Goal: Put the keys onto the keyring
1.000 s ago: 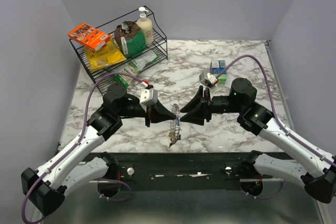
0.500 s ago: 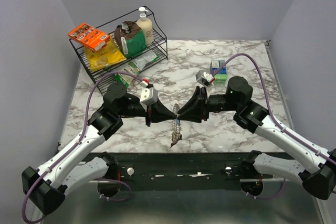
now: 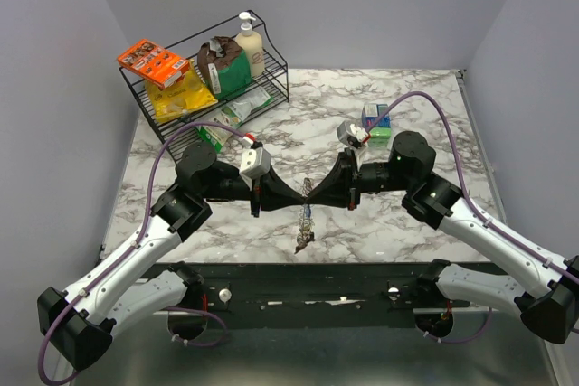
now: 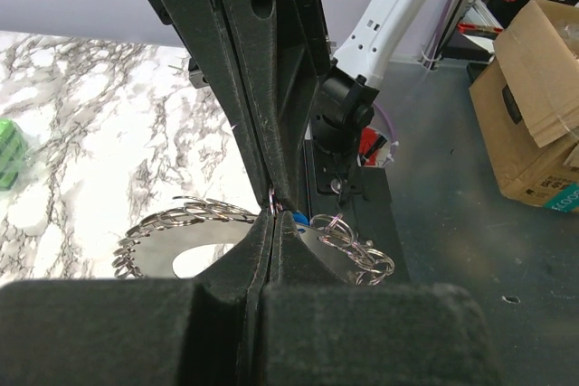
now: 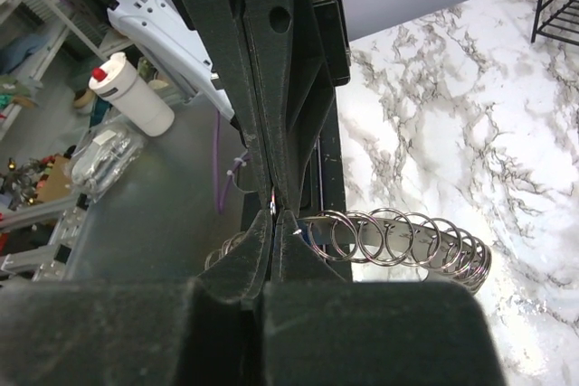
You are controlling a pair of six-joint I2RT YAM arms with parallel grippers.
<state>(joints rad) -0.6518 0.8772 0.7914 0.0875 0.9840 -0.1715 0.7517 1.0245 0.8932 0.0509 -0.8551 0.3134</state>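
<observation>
The two arms meet nose to nose over the middle of the marble counter [image 3: 362,234]. The left tool [image 3: 298,198] is closed tight, its fingers pressed flat together on the top rim of the keyring [image 5: 407,240]. The ring stands on edge between the two tips, its jagged loops fanning out to either side of the pinch. The right tool [image 3: 313,196] is closed as well, its tip touching the left one at the same spot on the rim. Whether it has the ring itself or something small on it, I cannot tell. A dark little clump [image 3: 301,241] sits at the ring's lower end, down by the counter's near edge, too small to make out. A wire rack [image 3: 208,88] stands at the far left corner.
</observation>
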